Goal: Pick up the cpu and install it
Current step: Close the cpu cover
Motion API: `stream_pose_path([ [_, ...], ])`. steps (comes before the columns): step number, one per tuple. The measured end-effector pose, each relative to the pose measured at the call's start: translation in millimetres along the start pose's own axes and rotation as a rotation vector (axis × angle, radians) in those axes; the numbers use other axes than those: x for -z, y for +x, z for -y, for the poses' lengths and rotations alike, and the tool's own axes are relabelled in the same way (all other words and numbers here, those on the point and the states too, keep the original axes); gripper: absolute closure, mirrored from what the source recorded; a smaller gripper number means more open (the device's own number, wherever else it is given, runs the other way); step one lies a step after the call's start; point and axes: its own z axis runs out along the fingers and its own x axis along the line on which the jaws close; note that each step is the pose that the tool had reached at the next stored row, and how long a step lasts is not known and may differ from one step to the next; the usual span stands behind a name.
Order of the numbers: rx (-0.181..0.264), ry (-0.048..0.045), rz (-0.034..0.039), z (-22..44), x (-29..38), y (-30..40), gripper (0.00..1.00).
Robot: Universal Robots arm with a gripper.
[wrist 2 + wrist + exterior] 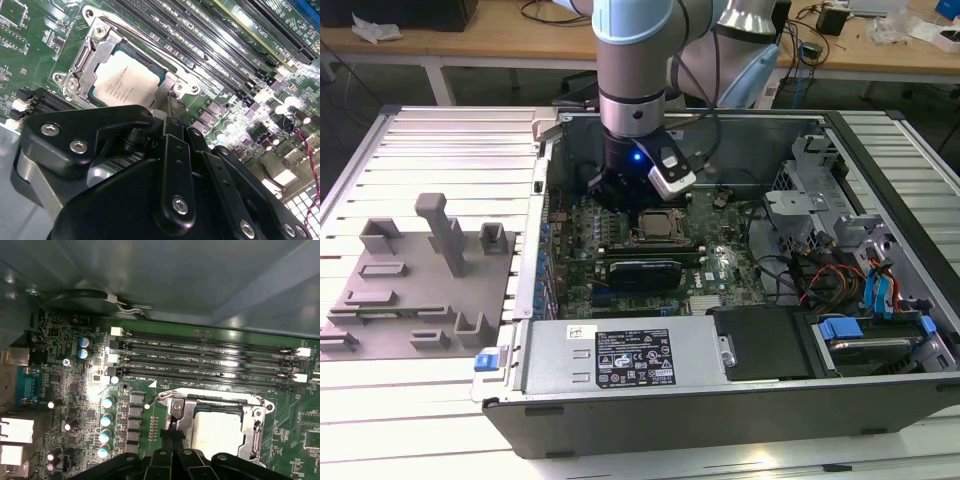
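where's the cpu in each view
Exterior view: cpu lies inside the metal socket frame on the motherboard.
Second wrist view: cpu sits within that frame.
First wrist view: cpu lies in the frame, beside the memory slots.
Shared landmark: the socket frame.

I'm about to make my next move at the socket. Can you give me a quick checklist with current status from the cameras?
1. The cpu is inside the socket frame: ok, its pale top lies within it in both wrist views.
2. The cpu is fully seated: cannot tell.
3. The gripper is at the frame's edge, beside the cpu: ok.
4. The frame is locked down: cannot tell.
5. The black cable is away from the frame: ok, it lies by the case wall.
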Motion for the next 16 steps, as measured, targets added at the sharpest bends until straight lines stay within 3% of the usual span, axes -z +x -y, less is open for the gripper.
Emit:
stream_pose_path([
  [4, 0.0, 0.0004, 0.0, 0.2, 7.0, -0.3, 0.89],
  [5, 0.0, 0.0005, 0.0, 0.3, 10.1, -0.4, 0.89],
  [7, 0.0, 0.0007, -0.0001, 0.7, 23.0, -1.0, 0.89],
  [8, 0.0, 0.0006, 0.0, 0.7, 24.1, -1.2, 0.89],
  [12, 0.0, -0.0001, -0.0085, 3.1, 23.3, -18.4, 0.89],
  [13, 0.001, -0.0008, -0.0156, 4.5, 22.9, -27.7, 0.89],
  [14, 0.001, -0.0013, -0.0206, 5.2, 22.7, -32.5, 0.89],
  [16, 0.001, -0.0013, -0.0228, 5.5, 23.7, -34.6, 0.89],
])
